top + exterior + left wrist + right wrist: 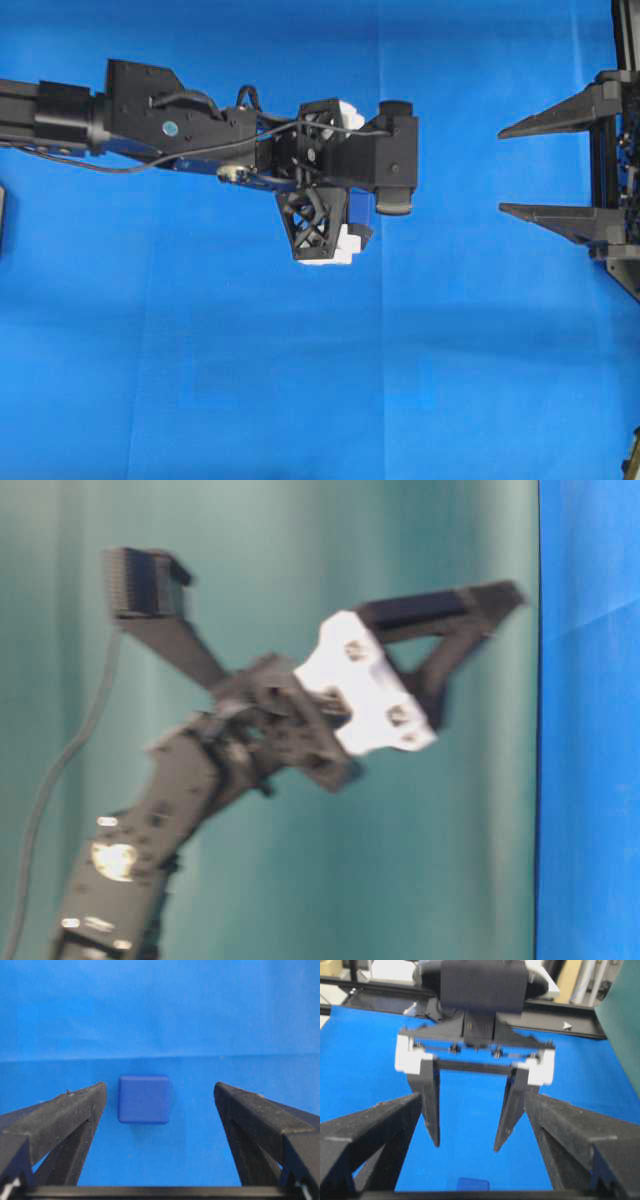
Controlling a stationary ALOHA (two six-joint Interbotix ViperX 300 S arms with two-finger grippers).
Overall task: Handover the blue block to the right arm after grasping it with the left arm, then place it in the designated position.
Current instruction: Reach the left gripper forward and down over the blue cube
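The left tool, jaws wide, hangs over the block at frame centre, so the grasp comes next: lower and close.

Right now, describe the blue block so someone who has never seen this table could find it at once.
Start at the blue cloth covering the table, then the left arm's open fingers pointing down. The blue block lies well below them, untouched: a small rounded cube, darker than the cloth.

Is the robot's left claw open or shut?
Open. The left gripper's jaws stand wide apart well above the blue block, touching nothing.
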